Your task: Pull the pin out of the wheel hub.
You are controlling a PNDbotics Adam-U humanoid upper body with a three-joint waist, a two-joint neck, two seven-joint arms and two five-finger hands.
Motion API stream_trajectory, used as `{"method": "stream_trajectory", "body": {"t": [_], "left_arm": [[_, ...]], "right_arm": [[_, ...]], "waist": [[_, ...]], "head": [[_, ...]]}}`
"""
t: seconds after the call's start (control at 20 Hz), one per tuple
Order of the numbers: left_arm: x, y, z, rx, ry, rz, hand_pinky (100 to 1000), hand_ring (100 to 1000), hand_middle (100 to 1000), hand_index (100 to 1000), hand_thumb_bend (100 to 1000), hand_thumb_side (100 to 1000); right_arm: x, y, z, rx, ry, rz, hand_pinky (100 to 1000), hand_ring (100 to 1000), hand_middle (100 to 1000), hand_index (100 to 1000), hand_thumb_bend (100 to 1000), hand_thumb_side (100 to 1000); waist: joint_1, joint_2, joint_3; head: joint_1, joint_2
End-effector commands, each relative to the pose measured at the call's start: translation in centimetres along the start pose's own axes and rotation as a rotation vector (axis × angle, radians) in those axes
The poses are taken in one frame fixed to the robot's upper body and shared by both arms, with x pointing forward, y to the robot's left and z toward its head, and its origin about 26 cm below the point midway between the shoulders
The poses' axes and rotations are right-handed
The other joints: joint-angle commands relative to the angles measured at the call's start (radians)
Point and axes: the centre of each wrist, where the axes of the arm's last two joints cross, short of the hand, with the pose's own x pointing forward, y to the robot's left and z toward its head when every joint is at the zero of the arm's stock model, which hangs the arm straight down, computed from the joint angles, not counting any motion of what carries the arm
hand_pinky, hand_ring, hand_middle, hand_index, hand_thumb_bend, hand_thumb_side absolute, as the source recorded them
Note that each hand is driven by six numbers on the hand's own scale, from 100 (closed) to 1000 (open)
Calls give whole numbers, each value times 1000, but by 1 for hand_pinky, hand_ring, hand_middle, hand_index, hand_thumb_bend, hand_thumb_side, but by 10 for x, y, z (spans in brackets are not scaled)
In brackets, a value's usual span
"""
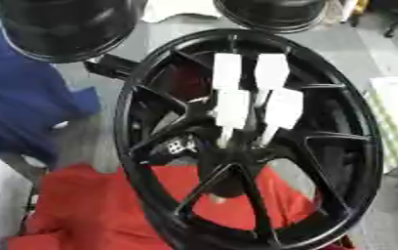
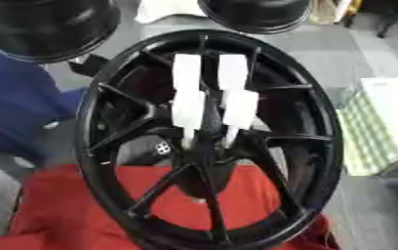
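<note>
Black wheel upright over red cloth. White hand reaching into hub; fingers apart. Pull pin straight along axis, no twisting.

Large spoked wheels: we count one, standing at the centre.
White tags on that wheel: we count four, two above and two below.
Other black wheels at the far edge: we count two, one at the left and one at the right.
Red cloths: we see one, under the big wheel.
Blue cloths: we see one, at the left.
Robot hands: we can make out none for certain.
</note>
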Motion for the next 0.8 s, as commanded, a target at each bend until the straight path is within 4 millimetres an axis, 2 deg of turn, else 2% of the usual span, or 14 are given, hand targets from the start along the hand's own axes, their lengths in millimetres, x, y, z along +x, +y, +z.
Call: {"method": "stream_trajectory", "body": {"t": [0.05, 0.25, 0.35, 0.4, 0.45, 0.5, 0.65, 0.8], "left_arm": [[11, 5, -7, -3, -40, -19, 718, 742, 805, 852, 628, 680], [12, 5, -7, -6, -42, -21, 718, 743, 806, 852, 630, 679], [12, 4, -7, -9, -44, -22, 718, 743, 806, 852, 630, 679], [13, 4, -8, -12, -45, -22, 718, 743, 806, 852, 630, 679], [13, 4, -8, -14, -45, -23, 718, 743, 806, 852, 622, 677], [13, 4, -8, -15, -45, -23, 718, 743, 806, 852, 630, 679], [13, 3, -8, -21, -45, -25, 718, 743, 806, 852, 630, 679], [13, 4, -8, -22, -44, -28, 718, 744, 806, 852, 630, 678]], "right_arm": [[6, -11, -4, -17, -24, 29, 777, 675, 626, 746, 100, 519], [14, -14, -7, 26, -63, 52, 791, 702, 656, 773, 100, 540], [21, -14, -8, 120, -112, 95, 821, 750, 711, 809, 100, 578], [25, -13, -8, 203, -139, 132, 849, 784, 744, 825, 100, 620], [28, -13, -9, 292, -165, 175, 855, 791, 749, 827, 119, 587], [30, -13, -10, 376, -188, 215, 863, 799, 755, 831, 100, 623], [34, -12, -14, 630, -219, 296, 885, 820, 773, 842, 100, 644], [38, -11, -16, 875, -218, 364, 894, 832, 781, 845, 100, 618]], "waist": [[1, -13, 1], [1, -12, 4], [1, -11, 7], [0, -11, 9], [-1, -11, 9], [-2, -12, 10], [-4, -13, 11], [-8, -14, 11]], "head": [[-1, -11], [-3, -11], [-7, -10], [-9, -10], [-11, -9], [-13, -9], [-16, -8], [-16, -7]]}}
